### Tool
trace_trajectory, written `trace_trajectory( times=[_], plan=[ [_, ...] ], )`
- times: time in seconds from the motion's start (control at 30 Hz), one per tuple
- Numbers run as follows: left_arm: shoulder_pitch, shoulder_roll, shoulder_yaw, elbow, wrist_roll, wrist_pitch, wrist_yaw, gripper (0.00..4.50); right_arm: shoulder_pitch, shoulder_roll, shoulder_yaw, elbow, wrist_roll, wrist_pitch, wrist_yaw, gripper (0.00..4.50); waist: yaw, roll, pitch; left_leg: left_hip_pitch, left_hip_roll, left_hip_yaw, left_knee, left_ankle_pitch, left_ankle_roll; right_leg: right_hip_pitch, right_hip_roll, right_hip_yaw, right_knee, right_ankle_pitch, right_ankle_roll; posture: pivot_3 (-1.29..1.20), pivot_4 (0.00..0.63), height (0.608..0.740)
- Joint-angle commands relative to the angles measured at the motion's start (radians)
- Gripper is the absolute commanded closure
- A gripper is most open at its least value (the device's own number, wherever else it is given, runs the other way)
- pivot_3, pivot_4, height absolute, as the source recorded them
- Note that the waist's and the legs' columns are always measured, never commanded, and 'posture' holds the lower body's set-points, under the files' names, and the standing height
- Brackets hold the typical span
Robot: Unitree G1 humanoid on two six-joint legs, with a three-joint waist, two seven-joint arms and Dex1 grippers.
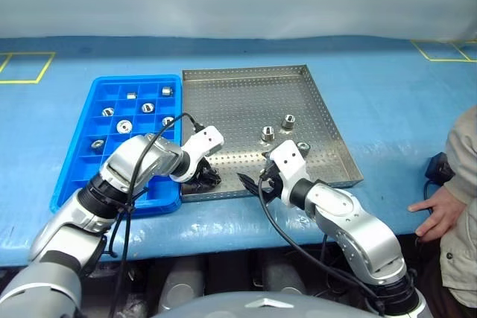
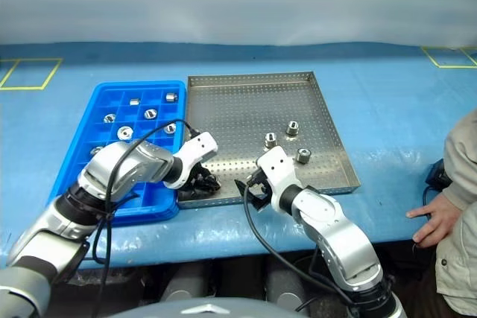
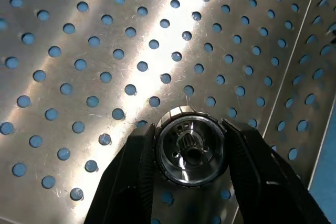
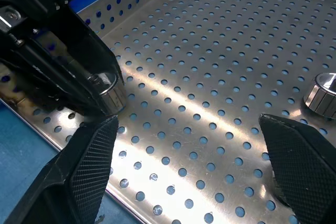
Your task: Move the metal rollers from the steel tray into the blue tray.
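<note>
Polished silver, short and ringed with a dark toothed bore, one metal roller sits between the left gripper jaws, which are clamped on its sides just over the perforated floor of the steel tray at its near-left corner. Three more metal rollers stand toward the tray's near-right part, around two o'clock from the right gripper, whose jaws are wide apart and empty. Seven rollers already lie in the blue tray compartments, at the steel tray's nine o'clock.

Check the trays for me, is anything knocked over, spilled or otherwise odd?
Nothing stands out. Three metal rollers stand loose in the steel tray, seven sit in compartments of the blue tray, and the left gripper is shut on another roller near the steel tray's front corner.
</note>
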Motion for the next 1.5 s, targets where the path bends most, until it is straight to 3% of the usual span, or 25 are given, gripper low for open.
trace_trajectory(
  times=[0.03, 0.13, 0.23, 0.4, 0.63, 1.03, 1.3, 1.5],
  plan=[
    [0.052, -0.120, 0.296, -0.055, -0.023, -0.007, 0.123, 2.82, -0.020, 0.011, -0.007, -0.018, -0.006, -0.026, -0.010, 0.00, 0.000, 0.000, 0.000, 0.000, 0.000, 0.000, 0.000, 0.000, 0.000, 0.000, 0.000, 0.000, 0.000, 0.000, 0.000, 0.03, 0.150, 0.740],
    [0.128, -0.274, 0.535, -0.162, -0.023, -0.083, 0.272, 2.82, -0.033, 0.022, 0.000, -0.012, -0.011, -0.041, -0.012, 0.00, 0.000, 0.000, 0.000, -0.001, 0.000, 0.000, 0.000, 0.000, 0.000, 0.000, 0.000, 0.000, 0.000, 0.002, 0.003, 0.05, 0.150, 0.740],
    [0.230, -0.349, 0.626, -0.308, 0.029, -0.213, 0.393, 2.82, -0.049, 0.036, 0.014, -0.003, -0.013, -0.060, -0.007, 0.00, 0.000, 0.000, 0.000, 0.000, 0.000, 0.000, 0.000, 0.000, 0.000, 0.000, -0.001, 0.000, 0.000, 0.005, 0.000, 0.08, 0.150, 0.740],
    [0.445, -0.404, 0.665, -0.500, 0.129, -0.433, 0.523, 2.82, -0.092, 0.033, 0.054, 0.030, -0.007, -0.083, 0.042, 0.00, 0.015, 0.000, 0.000, 0.001, 0.000, -0.001, -0.001, 0.000, 0.000, 0.001, -0.001, 0.000, 0.000, 0.005, -0.001, 0.15, 0.150, 0.740],
    [0.680, -0.423, 0.631, -0.571, 0.304, -0.578, 0.666, 2.82, -0.137, 0.031, 0.089, 0.075, 0.006, -0.093, 0.099, 0.00, 0.049, -0.001, 0.000, 0.001, -0.001, -0.001, 0.000, 0.000, 0.000, 0.002, -0.002, -0.001, -0.001, 0.003, -0.003, 0.23, 0.150, 0.740],
    [0.736, -0.450, 0.650, -0.444, 0.327, -0.607, 0.692, 2.82, -0.143, 0.035, 0.096, 0.084, 0.004, -0.088, 0.120, 0.00, 0.074, -0.001, 0.000, 0.001, -0.001, -0.001, 0.000, 0.001, 0.001, 0.002, -0.002, -0.001, -0.001, 0.001, 0.000, 0.22, 0.150, 0.740],
    [0.684, -0.429, 0.632, -0.422, 0.310, -0.631, 0.654, 0.14, -0.098, 0.044, 0.059, 0.041, 0.003, -0.063, 0.066, 0.00, 0.066, -0.001, 0.000, 0.000, 0.000, -0.001, 0.000, 0.001, 0.001, 0.001, -0.003, -0.001, -0.001, 0.001, 0.000, 0.16, 0.150, 0.740],
    [0.643, -0.390, 0.538, -0.460, 0.206, -0.690, 0.477, 0.06, -0.129, 0.136, -0.059, 0.106, -0.087, -0.027, -0.147, 0.00, 0.054, -0.001, 0.000, 0.000, 0.000, 0.000, 0.000, 0.001, 0.001, 0.001, -0.003, -0.001, -0.001, 0.001, 0.000, 0.12, 0.150, 0.740]
  ],
)
